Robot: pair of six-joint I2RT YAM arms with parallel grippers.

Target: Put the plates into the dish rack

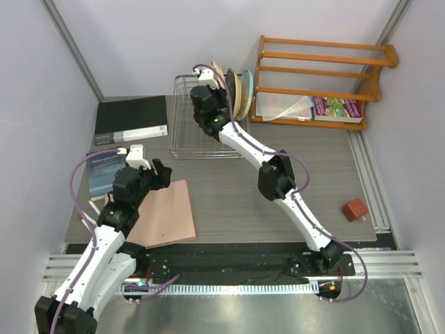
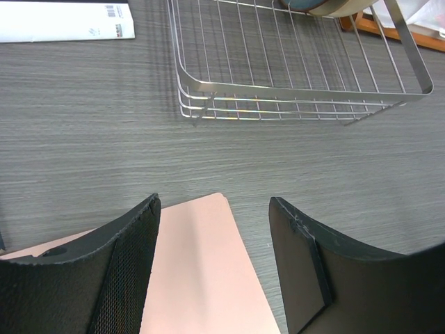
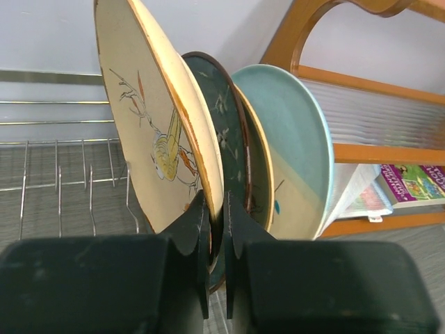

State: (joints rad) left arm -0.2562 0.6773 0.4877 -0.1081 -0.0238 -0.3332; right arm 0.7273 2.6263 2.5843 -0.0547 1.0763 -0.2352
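Several plates stand on edge, close together, at the far right end of the wire dish rack. In the right wrist view the yellow bird plate is nearest, then a dark teal plate, an orange-rimmed plate and a cream-and-light-blue plate. My right gripper is shut on the bird plate's lower rim, over the rack's wires. My left gripper hangs open and empty above a pink board, well short of the rack.
An orange wooden shelf with colourful books stands to the right of the plates. A black binder and a blue book lie at the left, and a small red block lies at the right. The pink board lies near the front left.
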